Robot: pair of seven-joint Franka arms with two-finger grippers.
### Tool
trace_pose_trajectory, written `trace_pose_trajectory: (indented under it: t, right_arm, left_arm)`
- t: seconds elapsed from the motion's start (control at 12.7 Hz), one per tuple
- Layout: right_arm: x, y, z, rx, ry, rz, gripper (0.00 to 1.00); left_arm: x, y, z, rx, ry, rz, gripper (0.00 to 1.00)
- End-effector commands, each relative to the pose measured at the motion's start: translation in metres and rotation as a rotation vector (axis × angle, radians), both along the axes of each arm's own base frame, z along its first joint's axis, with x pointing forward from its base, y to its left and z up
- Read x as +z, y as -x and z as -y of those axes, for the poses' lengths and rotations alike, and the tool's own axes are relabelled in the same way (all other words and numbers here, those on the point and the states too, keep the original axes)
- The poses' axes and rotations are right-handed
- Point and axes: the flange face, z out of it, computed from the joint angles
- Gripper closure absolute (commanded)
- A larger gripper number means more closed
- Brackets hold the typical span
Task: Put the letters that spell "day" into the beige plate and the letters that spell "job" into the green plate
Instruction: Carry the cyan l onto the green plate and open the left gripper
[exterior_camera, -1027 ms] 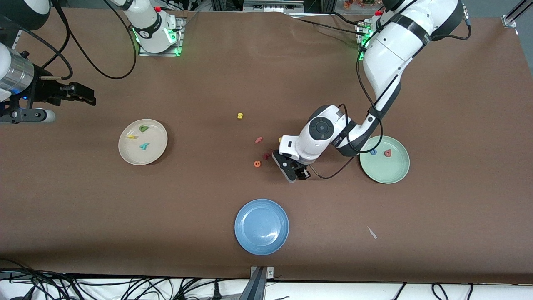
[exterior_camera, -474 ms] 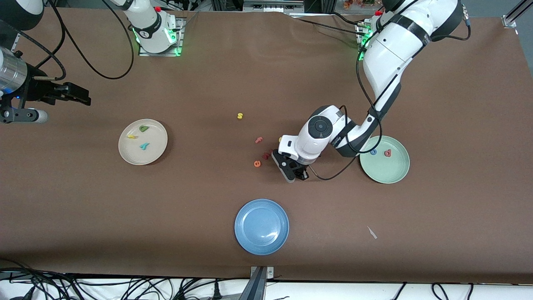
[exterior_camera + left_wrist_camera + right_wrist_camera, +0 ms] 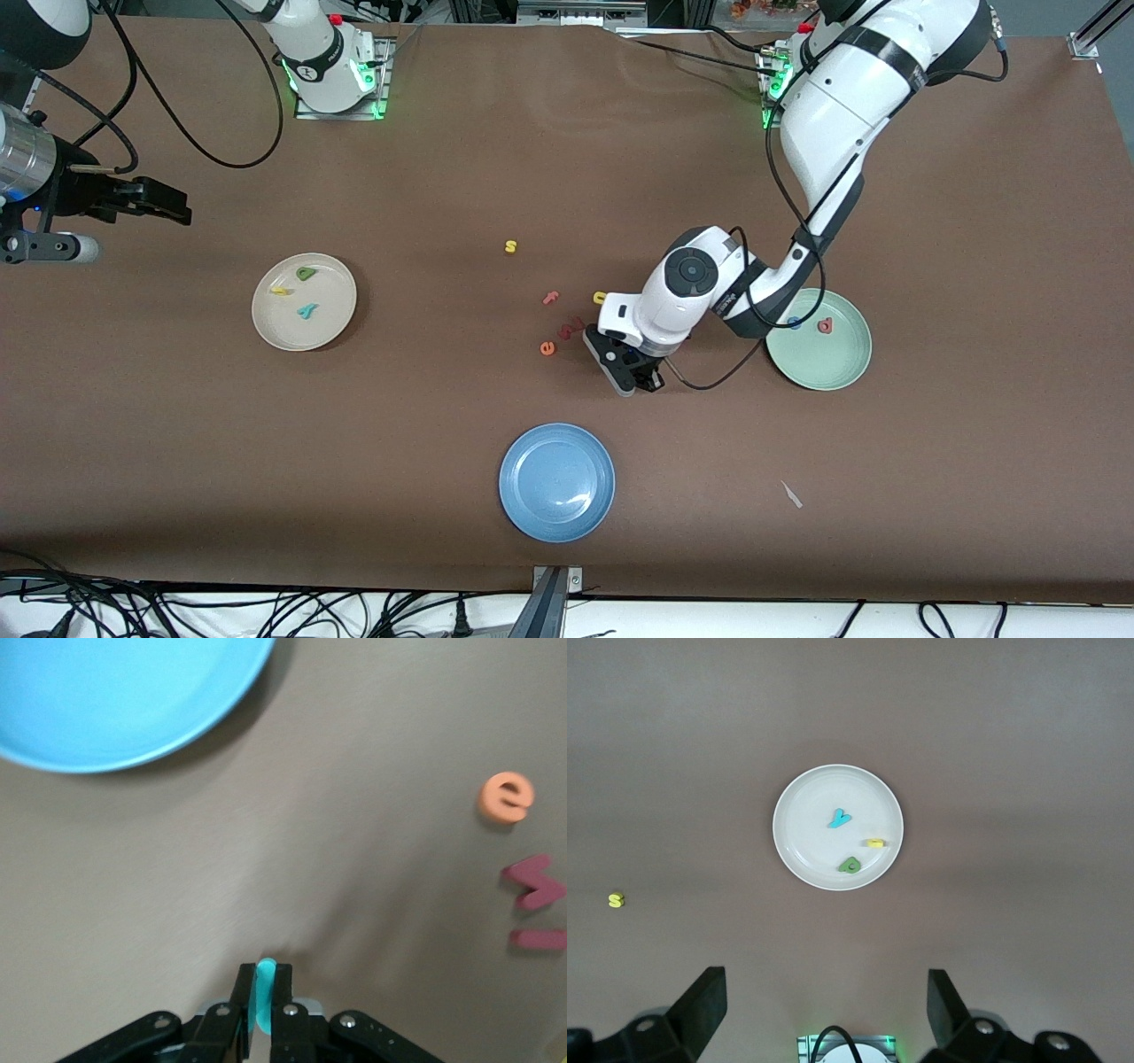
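Observation:
My left gripper (image 3: 634,373) is shut on the teal "j" (image 3: 265,990), which stands on edge between the fingers, low over the tabletop beside the orange "e". The green plate (image 3: 819,365) holds the blue "o" (image 3: 795,323) and the red "b" (image 3: 825,326). The beige plate (image 3: 266,321) carries the dark green "d" (image 3: 306,274), the yellow "a" (image 3: 281,291) and the teal "y" (image 3: 306,310). My right gripper (image 3: 173,211) waits open and empty, high over the right arm's end of the table. Its wrist view looks down on the beige plate (image 3: 799,837).
A blue plate (image 3: 556,481) lies nearer the front camera than the letters. Loose letters sit mid-table: an orange "e" (image 3: 547,348), a dark red one (image 3: 571,328), a pink "f" (image 3: 551,298), a yellow "u" (image 3: 600,297) and a yellow "s" (image 3: 510,246). A white scrap (image 3: 791,494) lies toward the front edge.
My left gripper has closed on the teal "j" and shifted slightly toward the front camera. The right gripper drew back a little toward its end of the table.

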Motion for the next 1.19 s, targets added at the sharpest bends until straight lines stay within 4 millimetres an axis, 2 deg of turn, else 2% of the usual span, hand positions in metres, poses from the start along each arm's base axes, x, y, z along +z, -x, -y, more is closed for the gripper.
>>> trace_pose_trajectory:
  t: [0.0, 0.24, 0.47, 0.63, 0.87, 0.95, 1.11]
  right_arm:
    - [0.004, 0.002, -0.003, 0.000, 0.015, 0.030, 0.00]
    - [0.007, -0.003, -0.008, 0.011, 0.019, 0.071, 0.00]
    - [0.008, -0.005, -0.007, 0.008, 0.016, 0.093, 0.00]
    - [0.007, -0.006, -0.007, 0.008, 0.015, 0.102, 0.00]
    - [0.003, -0.007, -0.008, 0.008, 0.010, 0.102, 0.00]
    - [0.004, -0.008, -0.008, 0.008, 0.010, 0.103, 0.00]
    - [0.004, -0.007, -0.008, 0.008, 0.010, 0.105, 0.00]
  left_arm:
    - [0.035, -0.009, -0.030, 0.020, -0.093, -0.020, 1.00]
    - [0.070, -0.004, -0.057, 0.042, -0.214, -0.100, 1.00]
    - [0.086, -0.010, -0.107, 0.059, -0.297, -0.196, 1.00]
    - [0.092, -0.018, -0.147, 0.067, -0.318, -0.231, 1.00]
    - [0.083, -0.032, -0.227, 0.016, -0.315, -0.273, 1.00]
    - [0.076, -0.032, -0.244, 0.007, -0.312, -0.288, 1.00]
    - [0.070, -0.024, -0.257, 0.009, -0.315, -0.308, 1.00]
